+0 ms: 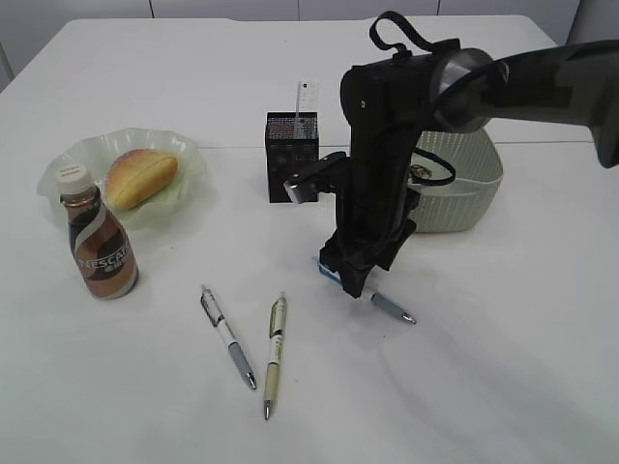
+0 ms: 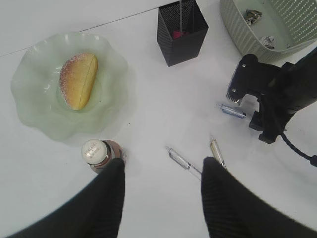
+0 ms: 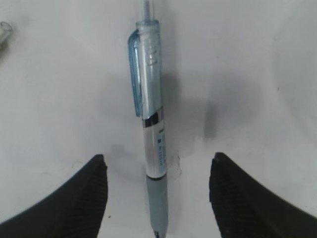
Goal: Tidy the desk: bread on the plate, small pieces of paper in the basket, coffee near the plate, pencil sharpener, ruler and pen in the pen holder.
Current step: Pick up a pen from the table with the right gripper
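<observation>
Straddling a blue pen (image 3: 151,119), right gripper (image 3: 156,191) wide apart, not touching it

Bread (image 2: 79,81) lies on the plate (image 2: 29,106); left tool (image 2: 161,191) gapes above.

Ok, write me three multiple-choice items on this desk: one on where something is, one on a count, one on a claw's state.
1. Where is the bread?
A. on the plate
B. in the basket
C. in the pen holder

2. How many pens lie on the table?
A. one
B. three
C. five

3. How does the right claw stand?
A. shut on a pen
B. open, one finger either side of the blue pen
C. holding the coffee bottle

Answers:
1. A, the bread rests on the green plate.
2. B, a grey pen, a beige pen and the blue pen are visible.
3. B, in the right wrist view both fingers stand apart from the pen.
</observation>
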`<state>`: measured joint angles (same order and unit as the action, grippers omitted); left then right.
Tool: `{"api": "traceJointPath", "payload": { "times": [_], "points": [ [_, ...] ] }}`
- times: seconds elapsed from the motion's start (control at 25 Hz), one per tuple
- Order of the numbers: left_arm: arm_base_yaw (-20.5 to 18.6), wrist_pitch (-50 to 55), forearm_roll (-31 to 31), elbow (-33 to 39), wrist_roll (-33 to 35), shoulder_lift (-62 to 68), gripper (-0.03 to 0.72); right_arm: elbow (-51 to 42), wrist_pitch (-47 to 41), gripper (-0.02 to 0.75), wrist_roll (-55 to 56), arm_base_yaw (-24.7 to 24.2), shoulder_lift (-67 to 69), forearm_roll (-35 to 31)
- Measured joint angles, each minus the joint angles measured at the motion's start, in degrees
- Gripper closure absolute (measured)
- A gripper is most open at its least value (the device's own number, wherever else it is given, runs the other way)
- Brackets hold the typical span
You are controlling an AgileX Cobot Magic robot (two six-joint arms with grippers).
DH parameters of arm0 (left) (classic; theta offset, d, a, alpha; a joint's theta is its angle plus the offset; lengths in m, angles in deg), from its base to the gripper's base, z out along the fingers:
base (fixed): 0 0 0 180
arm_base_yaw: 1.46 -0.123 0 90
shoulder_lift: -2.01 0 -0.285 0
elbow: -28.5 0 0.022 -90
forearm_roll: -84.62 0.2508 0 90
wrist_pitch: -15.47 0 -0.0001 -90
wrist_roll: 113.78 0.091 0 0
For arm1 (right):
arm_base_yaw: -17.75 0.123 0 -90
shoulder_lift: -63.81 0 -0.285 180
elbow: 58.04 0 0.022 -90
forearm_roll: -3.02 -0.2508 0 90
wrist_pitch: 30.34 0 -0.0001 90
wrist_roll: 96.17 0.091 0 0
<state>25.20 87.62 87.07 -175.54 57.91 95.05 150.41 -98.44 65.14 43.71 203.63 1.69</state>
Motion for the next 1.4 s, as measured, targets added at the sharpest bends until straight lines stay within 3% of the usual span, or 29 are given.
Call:
{"api": "traceJointPath", "payload": {
  "times": [1.4],
  "points": [
    [0.0, 0.0, 0.11, 0.0, 0.0, 0.0, 0.318, 0.45, 2.56, 0.262, -2.65, 0.0, 2.07, -0.28]
  ]
}}
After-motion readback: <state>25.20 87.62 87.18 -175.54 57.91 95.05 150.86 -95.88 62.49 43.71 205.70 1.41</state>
